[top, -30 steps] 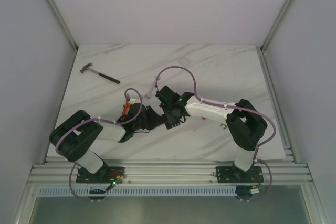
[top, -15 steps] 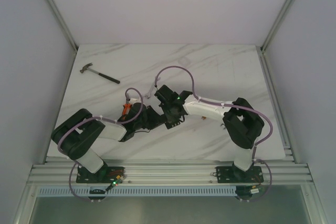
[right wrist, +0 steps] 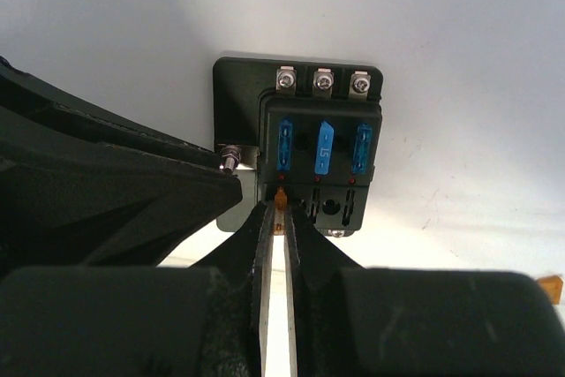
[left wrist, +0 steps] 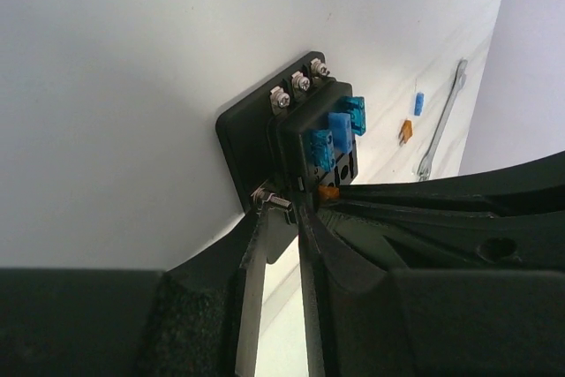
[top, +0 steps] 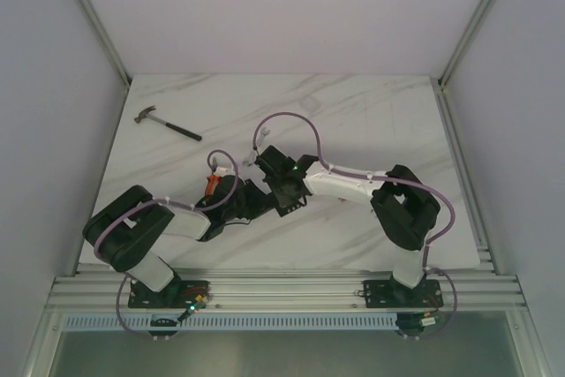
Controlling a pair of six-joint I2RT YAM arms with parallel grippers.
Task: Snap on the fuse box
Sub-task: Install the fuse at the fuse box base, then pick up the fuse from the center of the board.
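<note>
Surface: a white marble-look table (top: 380,112) with faint grey veins, closed in by pale walls and a metal frame.
Far left corner: a hammer (top: 168,124) lay flat, well apart from both arms.
Fuse box: the fuse box (right wrist: 305,116) sat near the middle of the table, between the two wrists, its base plate flat on the marble.
Box details: three screws (right wrist: 322,81) ran along the near edge, and three blue fuses (right wrist: 324,149) stood in the upper row of slots.
Left gripper: the left gripper (left wrist: 281,205) had its fingers drawn in on the side edge of the fuse box, where a small metal stud stuck out, pinching it there.
Right gripper: the right gripper (right wrist: 281,209) had its fingers nearly together, clamped on an amber fuse (right wrist: 281,195) at the left slot of the lower row.
Beyond the box: in the left wrist view a loose blue fuse (left wrist: 418,103) and a loose amber fuse (left wrist: 405,131) lay just beside a flat wrench (left wrist: 441,121).
</note>
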